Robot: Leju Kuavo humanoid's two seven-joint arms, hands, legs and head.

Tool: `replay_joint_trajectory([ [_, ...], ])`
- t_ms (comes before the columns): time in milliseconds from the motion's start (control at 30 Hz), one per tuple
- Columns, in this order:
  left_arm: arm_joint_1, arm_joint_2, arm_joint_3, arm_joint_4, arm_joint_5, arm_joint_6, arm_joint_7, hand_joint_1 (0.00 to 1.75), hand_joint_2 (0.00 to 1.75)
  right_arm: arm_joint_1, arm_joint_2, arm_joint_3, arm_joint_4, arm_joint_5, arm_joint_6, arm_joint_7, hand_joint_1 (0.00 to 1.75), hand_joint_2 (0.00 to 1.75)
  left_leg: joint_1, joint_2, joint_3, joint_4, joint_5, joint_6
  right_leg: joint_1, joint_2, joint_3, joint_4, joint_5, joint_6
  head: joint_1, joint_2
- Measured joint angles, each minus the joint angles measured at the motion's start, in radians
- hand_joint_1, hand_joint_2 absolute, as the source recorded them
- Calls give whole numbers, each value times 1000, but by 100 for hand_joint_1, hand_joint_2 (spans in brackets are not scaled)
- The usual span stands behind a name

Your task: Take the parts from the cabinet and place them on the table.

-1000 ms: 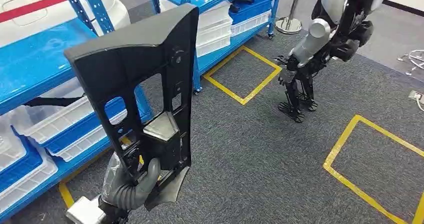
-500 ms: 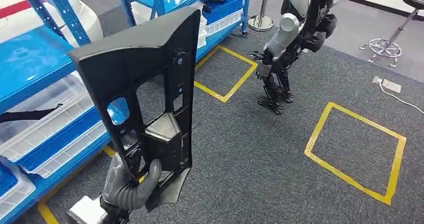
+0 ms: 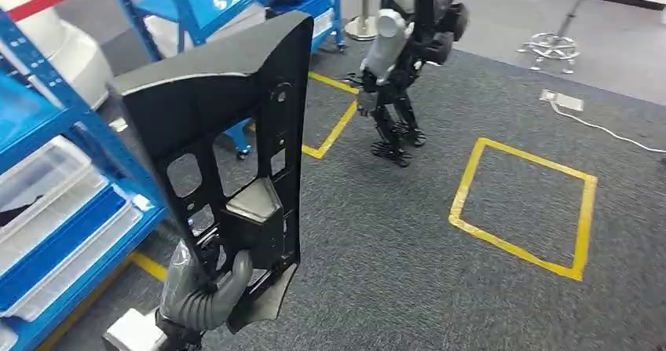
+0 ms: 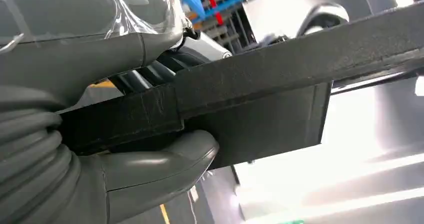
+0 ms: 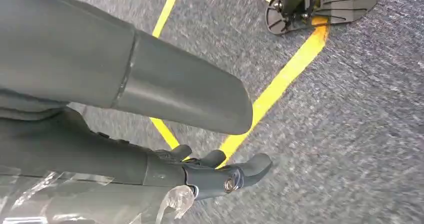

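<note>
Nearest to us, our left hand (image 3: 206, 288) grips the lower end of a large black moulded plastic panel with cut-out openings (image 3: 224, 131); the thumb wraps over its front edge and the panel stands upright in front of our body, clear of the shelving. In the left wrist view the same hand (image 4: 100, 149) clamps the panel's (image 4: 280, 78) flat edge between thumb and fingers. Our right hand (image 5: 200, 171) hangs over grey carpet (image 5: 360, 134) crossed by yellow floor tape (image 5: 280, 83), its fingers extended, apart and holding nothing. Beside us on the left stands a blue steel shelving rack (image 3: 86, 143) carrying clear and blue plastic bins (image 3: 55, 210). Farther off, a second silver and black humanoid robot (image 3: 397, 49) stands beside a taped square (image 3: 518, 198).
</note>
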Motion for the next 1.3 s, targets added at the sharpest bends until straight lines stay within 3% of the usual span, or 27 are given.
replay_joint_trajectory([
  [33,-1,0,0,0,0,0,-1,175,175,0,1,0,0,0,0,0,0,0,-2,-30,44,-91,37,14,0,9,0,-1,2,3,-1,0],
  [67,-1,0,0,0,1,0,-2,175,175,0,6,0,0,-1,0,1,0,0,-7,-59,61,-145,42,32,4,18,-3,2,4,10,-1,0],
  [200,-3,-2,0,0,6,-3,-9,175,175,8,3,0,0,-3,1,3,0,0,-11,-38,58,-156,53,27,0,38,-13,-9,15,39,-2,0],
  [233,-4,-3,0,0,8,-3,-10,175,175,8,-2,0,1,-3,1,3,0,0,2,-26,62,-167,65,29,-5,24,-15,4,9,38,-2,0],
  [267,-5,-5,0,1,8,-5,-11,175,175,7,-2,0,1,-4,1,4,0,0,-1,-21,62,-168,66,32,5,-21,-36,45,-24,39,2,0],
  [300,-6,-5,0,1,10,-5,-12,175,175,7,-2,0,1,-5,2,5,0,0,-1,-14,61,-168,67,37,4,-42,-61,101,-60,40,2,0],
  [333,-3,-5,0,3,11,-5,-12,175,175,4,-2,0,1,-4,3,5,0,0,-3,0,61,-168,67,38,4,-57,-110,209,-114,45,4,0],
  [400,-2,-5,-1,6,11,-6,-11,175,175,4,0,0,1,-5,3,5,0,0,-4,20,59,-168,66,38,0,-67,-160,327,-156,53,4,0],
  [467,-1,-5,-1,8,11,-6,-11,175,175,4,0,0,1,-5,3,5,0,0,-3,39,60,-167,65,36,-5,-73,-121,271,-118,58,4,0],
  [500,-1,-5,-1,8,11,-6,-11,175,175,4,-3,0,1,-5,3,5,0,0,-1,48,62,-166,63,32,-9,-82,-67,175,-74,61,4,0],
  [533,-1,-5,-1,8,11,-6,-11,175,175,4,-5,0,1,-5,3,5,0,0,0,55,64,-162,59,26,-11,-103,-6,72,-35,65,4,0],
  [567,-2,-5,-1,8,11,-6,-11,175,175,4,-3,0,1,-5,3,5,0,0,-3,63,64,-157,53,17,-10,-141,25,8,-38,70,5,0],
  [600,-3,-5,0,8,11,-6,-11,175,175,1,-2,0,1,-5,3,5,0,0,-13,68,60,-148,47,9,-1,-122,24,5,-34,51,4,0],
  [633,-4,-5,0,8,10,-6,-12,175,175,1,-2,0,1,-5,3,5,0,0,-13,75,61,-149,47,8,-4,-115,19,8,-33,40,3,0],
  [733,-5,-5,0,8,10,-6,-12,175,175,0,-2,0,1,-5,3,4,0,0,-4,88,62,-145,40,-2,0,-89,13,8,-29,21,2,0],
  [767,-5,-6,0,8,10,-6,-12,175,175,1,-2,0,1,-5,3,4,0,0,-1,55,51,-116,15,-4,-1,-81,14,8,-29,18,1,0],
  [800,-6,-6,0,8,10,-6,-13,175,175,1,-3,0,1,-5,3,4,0,0,-1,34,24,-53,-23,-3,0,-78,13,8,-28,14,0,0],
  [867,-5,-5,1,8,10,-6,-13,175,175,1,-3,0,1,-5,3,4,0,0,-5,18,-60,127,-99,0,5,-64,11,8,-27,9,-2,0],
  [900,-4,-5,0,8,10,-6,-13,175,175,1,-2,0,1,-4,3,4,0,0,-7,14,-95,194,-114,4,9,-54,10,8,-26,8,-2,0],
  [933,-3,-5,1,8,11,-6,-13,175,175,1,-2,0,1,-4,3,4,0,0,-9,11,-106,209,-107,8,12,-42,10,8,-26,7,-2,0],
  [967,-3,-5,1,8,11,-6,-13,175,175,2,-2,0,1,-4,3,3,0,0,-13,9,-94,174,-76,16,14,-31,11,8,-25,7,-2,0],
  [1033,-5,-5,1,8,11,-6,-13,175,175,1,-2,0,1,-4,3,2,0,0,-19,-7,-19,4,20,33,14,-7,17,8,-25,7,-2,0],
  [1067,-6,-5,1,8,10,-6,-13,175,175,1,-1,0,1,-4,3,2,0,0,-20,-40,20,-86,59,42,13,3,18,7,-25,7,-2,0],
  [1100,-8,-6,1,8,11,-6,-13,175,175,0,2,0,1,-4,3,1,0,0,-21,-71,30,-118,51,44,21,11,13,11,-25,11,-2,0],
  [1167,-9,-6,1,8,10,-6,-13,175,175,-3,0,0,1,-4,3,0,0,0,-24,-60,28,-127,49,36,12,29,1,9,-17,21,-2,0],
  [1233,-10,-7,1,8,11,-7,-13,175,175,3,-1,0,1,-4,3,0,0,0,-25,-47,32,-135,55,44,9,45,0,2,-12,34,-2,0],
  [1300,-12,-8,1,8,11,-7,-14,175,175,5,-1,0,1,-4,3,0,0,0,-18,-28,40,-146,64,54,16,-26,-26,64,-57,39,1,0],
])
